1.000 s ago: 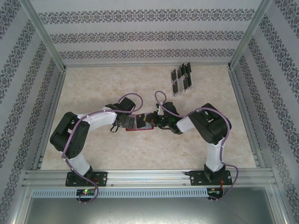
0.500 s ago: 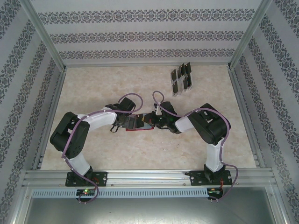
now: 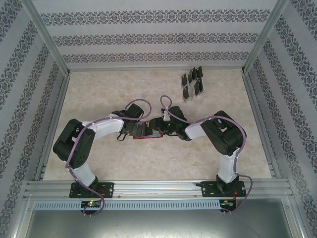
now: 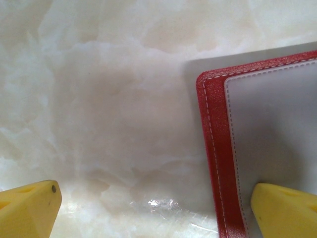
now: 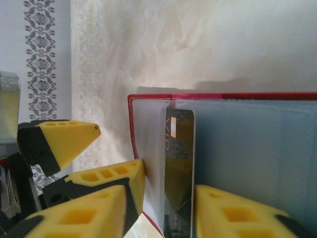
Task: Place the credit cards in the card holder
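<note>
Patterned walls ring a pale marbled bench (image 3: pixel 99 94). From above, both arms meet mid-bench over the red holder (image 3: pixel 148 137). The right wrist has nudged in towards it over the last second, while spare cards (image 3: pixel 192 82) wait in the rack (image 3: pixel 185 96) at the back.

Left wrist view: the left jaws are spread wide, one fingertip (image 4: pixel 285 210) resting on the holder's grey panel, seemingly to pin it flat.

Right wrist view: the right jaws have just parted from a tight close. A dark card (image 5: pixel 179 163) sits between them, apparently tucked part-way into the pocket. It looks like a release: one card delivered, the racked ones to go.
</note>
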{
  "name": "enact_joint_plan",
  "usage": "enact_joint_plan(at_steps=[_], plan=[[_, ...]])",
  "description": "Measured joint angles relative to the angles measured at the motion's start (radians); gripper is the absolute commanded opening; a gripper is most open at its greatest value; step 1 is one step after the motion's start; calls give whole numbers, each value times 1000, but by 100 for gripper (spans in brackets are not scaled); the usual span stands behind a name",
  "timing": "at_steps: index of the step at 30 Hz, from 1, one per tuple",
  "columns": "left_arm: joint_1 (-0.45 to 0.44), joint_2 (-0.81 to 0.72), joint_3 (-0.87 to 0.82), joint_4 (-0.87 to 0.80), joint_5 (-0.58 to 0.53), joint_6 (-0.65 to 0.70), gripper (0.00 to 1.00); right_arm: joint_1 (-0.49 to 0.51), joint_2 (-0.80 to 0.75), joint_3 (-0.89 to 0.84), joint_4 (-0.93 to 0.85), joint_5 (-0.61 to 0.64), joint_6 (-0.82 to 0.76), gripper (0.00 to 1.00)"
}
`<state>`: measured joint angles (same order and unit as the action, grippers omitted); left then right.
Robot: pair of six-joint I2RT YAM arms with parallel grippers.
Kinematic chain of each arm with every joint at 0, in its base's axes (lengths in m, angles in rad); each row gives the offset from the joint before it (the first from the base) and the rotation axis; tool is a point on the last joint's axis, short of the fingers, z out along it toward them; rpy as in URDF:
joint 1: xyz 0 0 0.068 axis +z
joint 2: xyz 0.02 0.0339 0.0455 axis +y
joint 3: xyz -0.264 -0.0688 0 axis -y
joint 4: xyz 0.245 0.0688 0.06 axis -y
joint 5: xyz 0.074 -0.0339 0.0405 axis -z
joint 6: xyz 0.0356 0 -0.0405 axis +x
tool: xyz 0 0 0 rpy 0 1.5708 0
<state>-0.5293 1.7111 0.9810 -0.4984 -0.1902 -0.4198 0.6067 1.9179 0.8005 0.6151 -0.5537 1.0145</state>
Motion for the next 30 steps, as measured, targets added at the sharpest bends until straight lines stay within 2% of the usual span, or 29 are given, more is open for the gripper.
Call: enact_joint_plan(at_steps=[4,8,10,13,18,22,24,30], plan=[[0,0,1,-3,1,-7,100,-1,-38,3,-69,6,-24,57],[0,-1,6,-12,1,-8,100,-3,-75,3,-147,14,-47,57],[0,-3,11,-24,5,-8,100,-10,-89,3,-179,15,-56,54],[0,-18,16,-56,20,-8,100,-23,-106,3,-212,21,-70,47],[0,-51,67,-98,58,-8,100,-42,-111,1,-238,30,-87,18],[-1,-63,111,-97,93,-9,100,-48,-110,-4,-245,36,-90,4],[-2,-63,123,-97,113,-13,100,-49,-107,-6,-245,38,-89,0],[-30,-33,161,-86,168,-42,100,-55,-89,-24,-245,40,-98,0]])
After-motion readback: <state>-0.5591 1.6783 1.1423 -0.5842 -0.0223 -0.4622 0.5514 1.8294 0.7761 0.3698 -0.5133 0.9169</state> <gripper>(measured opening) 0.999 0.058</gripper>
